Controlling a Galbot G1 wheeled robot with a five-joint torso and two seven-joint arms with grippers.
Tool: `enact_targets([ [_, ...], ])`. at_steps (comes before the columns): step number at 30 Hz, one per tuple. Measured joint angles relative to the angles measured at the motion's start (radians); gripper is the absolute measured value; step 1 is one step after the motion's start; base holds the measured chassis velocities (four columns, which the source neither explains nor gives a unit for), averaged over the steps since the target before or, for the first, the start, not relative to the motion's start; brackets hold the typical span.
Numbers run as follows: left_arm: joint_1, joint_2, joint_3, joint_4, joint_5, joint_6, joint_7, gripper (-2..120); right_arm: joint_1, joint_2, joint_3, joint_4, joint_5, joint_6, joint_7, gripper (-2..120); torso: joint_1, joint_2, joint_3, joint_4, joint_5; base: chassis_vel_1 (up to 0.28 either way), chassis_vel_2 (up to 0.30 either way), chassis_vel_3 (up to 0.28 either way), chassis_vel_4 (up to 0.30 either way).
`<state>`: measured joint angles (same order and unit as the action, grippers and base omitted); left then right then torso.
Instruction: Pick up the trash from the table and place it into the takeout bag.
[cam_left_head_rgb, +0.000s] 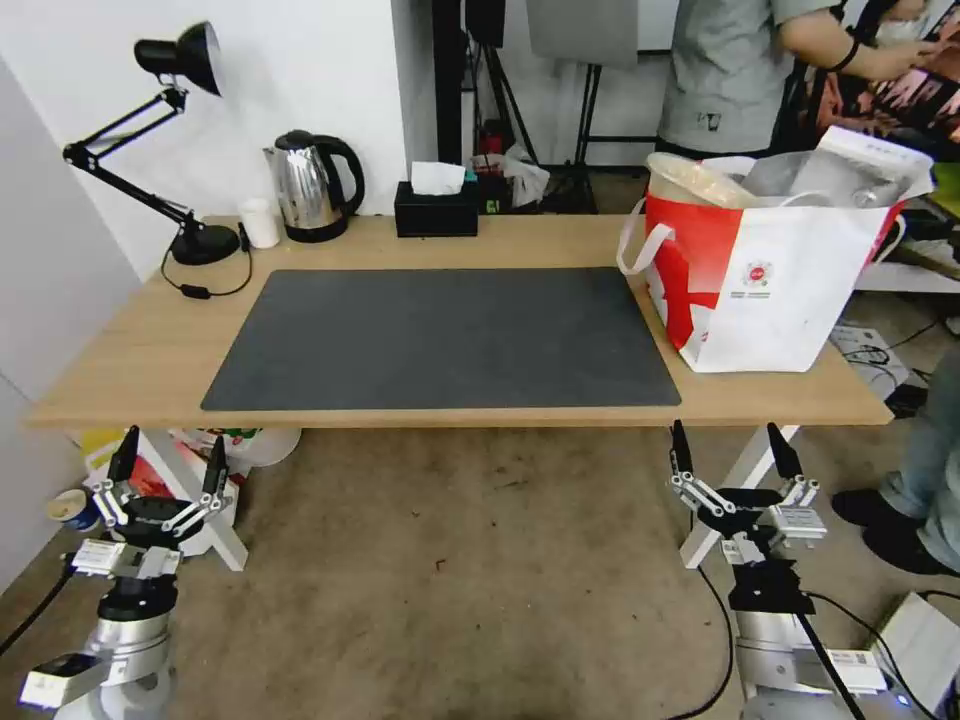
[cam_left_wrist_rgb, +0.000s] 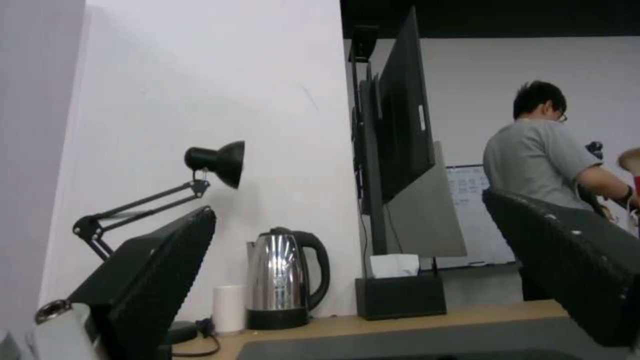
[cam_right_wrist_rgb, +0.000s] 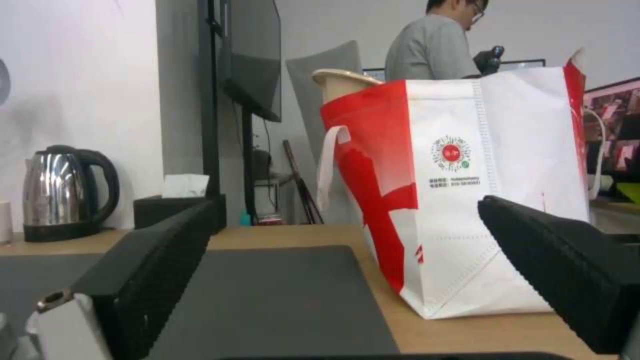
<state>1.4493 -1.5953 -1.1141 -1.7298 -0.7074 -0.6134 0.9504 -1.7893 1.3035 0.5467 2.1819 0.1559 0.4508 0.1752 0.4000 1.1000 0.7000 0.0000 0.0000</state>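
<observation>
Boxy red-and-white takeout bag (cam_left_head_rgb: 770, 290) stands on the wood table (cam_left_head_rgb: 150, 340). Left gripper (cam_left_head_rgb: 168, 465) and right gripper (cam_left_head_rgb: 735, 450), ribbed black fingers spread wide, hold nothing.

Desk lamp (cam_left_head_rgb: 180, 140), kettle (cam_left_head_rgb: 312, 186), white cup (cam_left_head_rgb: 261, 222), tissue box (cam_left_head_rgb: 436, 208) at rear.

1. Light wood surface (cam_left_head_rgb: 150, 350), white legs.
2. Dark grey mat (cam_left_head_rgb: 440, 340), plain, no pattern.
3. Red-and-white takeout bag (cam_left_head_rgb: 790, 300) at 2 o'clock: white panel with small round red logo, red blocks on the side, silver lining, white loop handles.
4. Beige bowl rim (cam_left_head_rgb: 690, 180) inside the bag.
5. Shiny steel kettle (cam_left_head_rgb: 310, 185) at 11 o'clock, black handle and base.
6. Black tissue box (cam_left_head_rgb: 435, 212) at 12 o'clock, white tissue.
7. Black desk lamp (cam_left_head_rgb: 180, 60).
8. Black ribbed fingers (cam_left_wrist_rgb: 160, 280).
</observation>
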Motion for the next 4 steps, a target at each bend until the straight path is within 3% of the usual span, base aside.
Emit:
enact_targets([
  [4,-0.002,0.0,0.001,0.002,0.0,0.0,0.002,100,0.0,0.0,0.0,0.0,0.0,0.0,0.0,100,0.0,0.0,0.0,0.0,0.0,0.0,0.0,0.0,0.0],
])
